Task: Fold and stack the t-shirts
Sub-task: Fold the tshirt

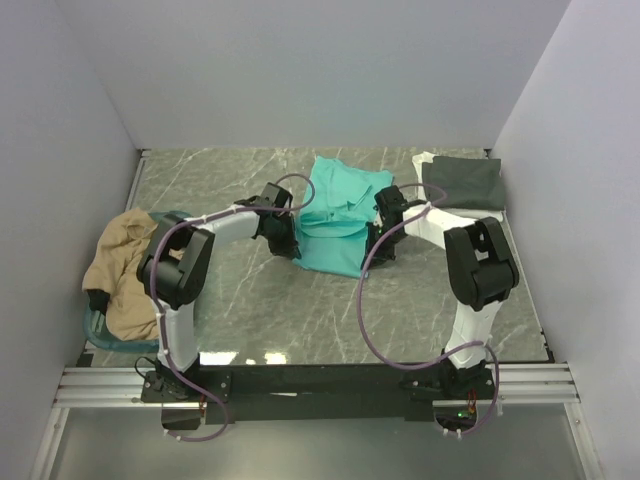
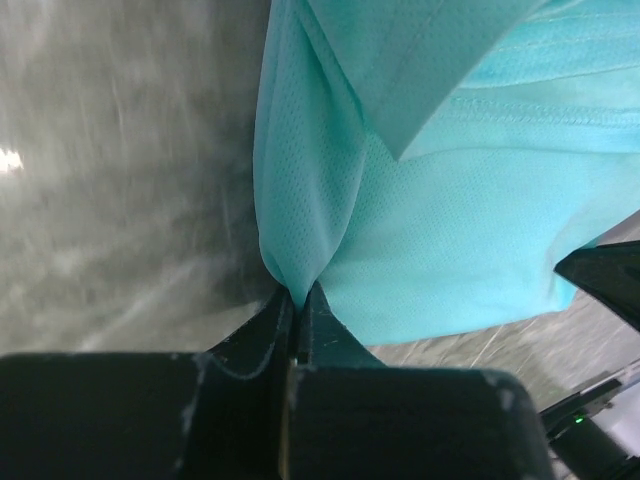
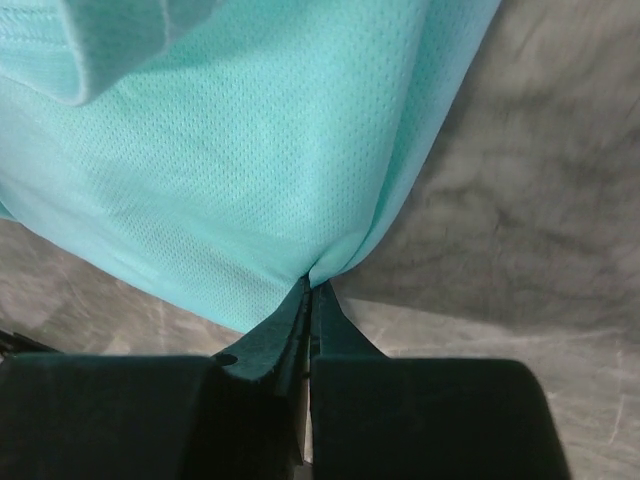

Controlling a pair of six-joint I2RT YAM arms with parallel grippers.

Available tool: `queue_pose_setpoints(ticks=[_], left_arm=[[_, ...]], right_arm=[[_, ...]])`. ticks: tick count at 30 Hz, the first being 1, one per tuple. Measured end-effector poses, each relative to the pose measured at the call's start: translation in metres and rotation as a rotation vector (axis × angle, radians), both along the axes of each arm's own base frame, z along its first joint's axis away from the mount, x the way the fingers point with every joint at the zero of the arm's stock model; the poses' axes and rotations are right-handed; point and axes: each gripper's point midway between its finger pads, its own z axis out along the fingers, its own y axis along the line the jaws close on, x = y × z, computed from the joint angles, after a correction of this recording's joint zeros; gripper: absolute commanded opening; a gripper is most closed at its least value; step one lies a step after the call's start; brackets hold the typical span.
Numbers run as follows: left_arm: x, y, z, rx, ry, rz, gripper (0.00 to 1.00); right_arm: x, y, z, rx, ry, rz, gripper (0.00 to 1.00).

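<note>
My desk (image 1: 260,310) is a grey, marble-veined slab, boxed in on three sides by plain pale wall panels (image 1: 300,70). At the far left, a tan cloth t-shirt (image 1: 125,265) slumps over a teal translucent plastic basket (image 1: 95,328). My left gripper (image 2: 297,293) is pinched fully closed on the left edge of the teal-green mesh t-shirt (image 1: 340,215), which lies rumpled mid-desk. My right gripper (image 3: 308,287) is clamped just as tight on its right edge. In the back right corner a dark grey t-shirt (image 1: 462,182) lies flat, with a sliver of white cloth (image 1: 424,160) at its left corner. Only the overhead view shows those other shirts. Only my wrist cameras show the fine mesh bunched between my closed fingers.
</note>
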Motion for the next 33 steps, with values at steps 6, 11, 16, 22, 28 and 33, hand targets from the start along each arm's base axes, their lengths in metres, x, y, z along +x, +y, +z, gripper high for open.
queue_pose_setpoints(ticks=[6,11,16,22,28,33], left_arm=[[-0.038,0.003,-0.001,0.025,0.014,-0.029,0.01],[-0.073,0.002,-0.002,0.039,0.031,-0.045,0.01],[-0.102,0.0,-0.002,0.051,0.043,-0.062,0.0],[-0.129,0.0,0.001,0.065,0.058,-0.076,0.01],[-0.146,0.003,0.008,0.066,0.057,-0.076,0.01],[-0.15,0.01,0.01,0.078,0.05,-0.064,0.16]], right_arm=[[-0.033,-0.002,-0.001,-0.005,0.026,0.03,0.0],[-0.063,-0.003,0.0,-0.012,0.042,0.059,0.0],[-0.087,-0.006,0.004,-0.02,0.044,0.077,0.0],[-0.113,-0.01,0.009,-0.016,0.041,0.085,0.0],[-0.129,-0.013,0.016,-0.032,0.051,0.099,0.31],[-0.12,-0.011,0.045,-0.043,0.015,0.112,0.4]])
